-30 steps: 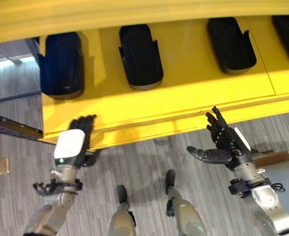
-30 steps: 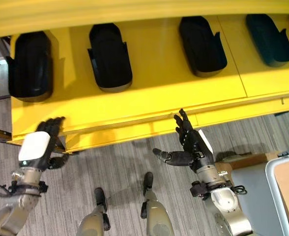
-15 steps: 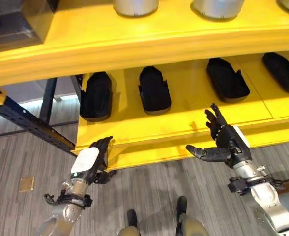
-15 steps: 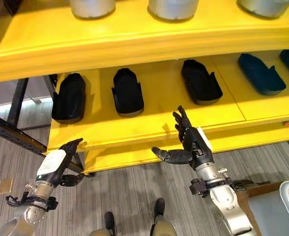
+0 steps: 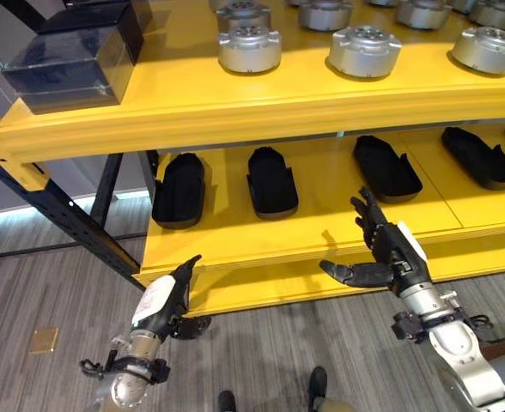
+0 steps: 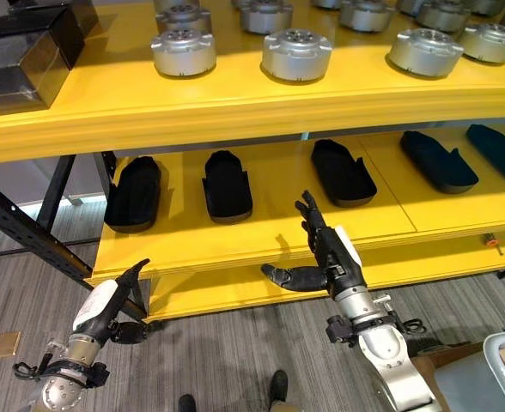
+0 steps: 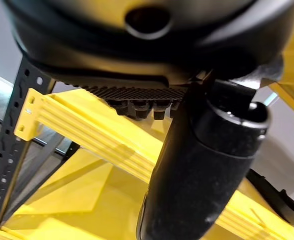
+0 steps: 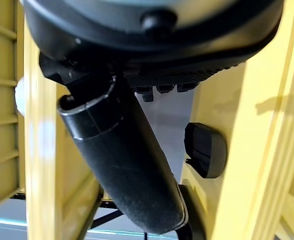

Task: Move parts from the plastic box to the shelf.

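We see yellow shelf [image 5: 235,249] across frame; black parts [image 5: 272,181] on lower tier, above both robot hands: left robot hand [image 5: 162,300] lower left, right robot hand [image 5: 388,253] centre right, both spread, empty

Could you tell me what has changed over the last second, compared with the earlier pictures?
Mostly the camera: it has tilted up, so the upper shelf with its silver round parts has come into view. The black parts on the lower shelf have not moved. The left hand and the right hand stay open and empty before the shelf.
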{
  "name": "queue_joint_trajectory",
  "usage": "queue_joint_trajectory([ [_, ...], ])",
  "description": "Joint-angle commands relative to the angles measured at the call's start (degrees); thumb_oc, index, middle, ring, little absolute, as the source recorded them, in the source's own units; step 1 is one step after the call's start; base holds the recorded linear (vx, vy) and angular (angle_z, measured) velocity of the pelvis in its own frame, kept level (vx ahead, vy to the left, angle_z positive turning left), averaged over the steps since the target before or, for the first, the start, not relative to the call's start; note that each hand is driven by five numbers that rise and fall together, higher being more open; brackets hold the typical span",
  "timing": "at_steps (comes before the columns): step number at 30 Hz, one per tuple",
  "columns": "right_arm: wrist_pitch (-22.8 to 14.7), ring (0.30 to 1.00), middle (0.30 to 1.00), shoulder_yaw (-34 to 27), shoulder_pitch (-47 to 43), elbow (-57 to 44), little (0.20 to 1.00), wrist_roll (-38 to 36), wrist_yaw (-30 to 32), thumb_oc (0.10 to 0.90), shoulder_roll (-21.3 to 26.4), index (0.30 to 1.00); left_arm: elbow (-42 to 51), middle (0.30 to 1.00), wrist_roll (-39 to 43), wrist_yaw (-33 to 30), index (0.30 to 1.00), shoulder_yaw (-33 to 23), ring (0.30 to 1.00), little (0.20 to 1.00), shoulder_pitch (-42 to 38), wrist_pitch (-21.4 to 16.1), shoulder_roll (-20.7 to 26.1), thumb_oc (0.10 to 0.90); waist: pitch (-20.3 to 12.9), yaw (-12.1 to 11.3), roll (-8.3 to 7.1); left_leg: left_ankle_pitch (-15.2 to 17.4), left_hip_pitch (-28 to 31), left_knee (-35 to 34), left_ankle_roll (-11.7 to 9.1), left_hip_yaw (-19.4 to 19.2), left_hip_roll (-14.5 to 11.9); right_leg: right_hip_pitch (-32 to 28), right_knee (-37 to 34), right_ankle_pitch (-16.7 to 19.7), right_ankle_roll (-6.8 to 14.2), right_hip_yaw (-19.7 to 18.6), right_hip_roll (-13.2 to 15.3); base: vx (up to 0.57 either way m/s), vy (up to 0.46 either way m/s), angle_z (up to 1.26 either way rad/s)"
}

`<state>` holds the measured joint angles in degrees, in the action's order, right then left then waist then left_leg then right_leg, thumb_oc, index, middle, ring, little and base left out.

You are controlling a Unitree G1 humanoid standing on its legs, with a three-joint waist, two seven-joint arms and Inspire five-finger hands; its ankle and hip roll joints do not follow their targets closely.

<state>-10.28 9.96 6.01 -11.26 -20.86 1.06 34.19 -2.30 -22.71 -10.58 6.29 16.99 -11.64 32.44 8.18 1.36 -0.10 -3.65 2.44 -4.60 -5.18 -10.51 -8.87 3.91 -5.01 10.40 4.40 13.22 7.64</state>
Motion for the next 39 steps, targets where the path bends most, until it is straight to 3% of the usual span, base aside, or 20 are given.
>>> queue_joint_trajectory([
  [1, -4.27, 1.000, 1.000, 0.87, -8.00, -0.51, 1.000, 1.53, 0.86, 0.900, -0.28, 1.000, 3.60, 1.000, 2.37, -1.74, 1.000, -2.36, 1.000, 1.000, -4.03, -4.41, 3.55, 0.900, -2.61, -0.11, -2.70, 0.26, 0.39, -0.40, 0.16, 2.00, 0.47, -7.03, 1.07, -6.40, 4.01, 1.65, 3.14, 0.00, -0.037, 0.02],
  [4, -4.26, 1.000, 1.000, 1.25, -8.10, 0.06, 1.000, 1.47, 0.94, 0.900, -0.62, 1.000, 3.61, 1.000, 3.62, -1.45, 1.000, -1.88, 1.000, 1.000, -4.32, -4.47, 3.30, 0.900, -3.04, -0.09, -2.51, 0.17, 0.54, -0.40, 0.17, 2.10, 0.48, -7.13, 1.31, -6.51, 3.99, 1.60, 3.12, 0.00, -0.022, 0.02],
  [8, -4.83, 1.000, 1.000, 1.00, -7.54, 0.98, 1.000, 1.39, 1.22, 0.900, -1.34, 1.000, 3.88, 1.000, 12.19, 0.44, 1.000, -0.11, 1.000, 1.000, -5.02, -5.55, 1.33, 0.900, -3.54, 0.23, -2.12, 0.02, 0.67, -0.40, 0.22, 2.27, 0.50, -7.21, 1.67, -6.65, 3.95, 1.58, 3.14, -0.01, -0.013, 0.04],
  [12, -5.32, 1.000, 1.000, 0.72, -5.98, 1.26, 1.000, 0.13, 1.22, 0.900, -2.40, 1.000, 2.72, 1.000, 31.83, 4.84, 1.000, 2.36, 1.000, 1.000, -5.53, -6.58, -2.56, 0.900, -4.26, 0.89, -1.68, -0.07, 0.78, -0.40, 0.44, 2.16, 0.60, -7.14, 2.10, -6.65, 3.93, 1.43, 3.27, 0.00, 0.000, 0.00],
  [14, -5.69, 1.000, 1.000, 0.73, -4.93, 1.29, 1.000, 0.23, 1.31, 0.900, -3.23, 1.000, 1.62, 1.000, 45.34, 8.74, 1.000, 3.95, 1.000, 1.000, -5.94, -6.17, -6.09, 0.900, -4.70, 1.32, -1.36, -0.16, 0.84, -0.40, 0.53, 2.21, 0.66, -7.11, 2.32, -6.67, 3.95, 1.37, 3.32, 0.00, 0.000, 0.00],
  [17, -5.90, 1.000, 1.000, 0.46, -3.23, 1.59, 1.000, 0.51, 1.38, 0.900, -4.55, 1.000, 1.69, 1.000, 53.16, 12.05, 1.000, 6.44, 1.000, 1.000, -5.96, -4.92, -8.18, 0.900, -5.56, 1.92, -0.92, -0.09, 1.10, -0.40, 0.63, 2.45, 0.73, -7.30, 2.49, -6.68, 4.04, 1.36, 3.44, 0.00, 0.000, 0.00],
  [28, -6.11, 1.000, 1.000, 0.18, -0.66, 0.86, 1.000, -0.60, 0.78, 0.900, -6.09, 1.000, 0.41, 1.000, 62.29, 13.84, 1.000, 5.57, 1.000, 1.000, -6.04, -4.35, -11.14, 0.900, -7.04, 2.78, -0.58, 0.30, 1.53, -0.40, 0.84, 2.30, 0.67, -7.30, 2.49, -6.60, 4.11, 0.88, 3.44, 0.00, -0.001, 0.00],
  [39, -6.26, 1.000, 1.000, 0.76, -0.78, 0.84, 1.000, -0.87, 0.69, 0.900, -6.81, 1.000, 0.04, 1.000, 61.76, 13.47, 1.000, 4.77, 1.000, 1.000, -5.99, -4.62, -11.80, 0.900, -7.67, 3.13, -0.87, 0.56, 2.04, -0.40, 0.98, 1.89, 0.61, -7.38, 2.19, -6.29, 4.08, 0.12, 3.30, 0.00, 0.000, 0.00],
])
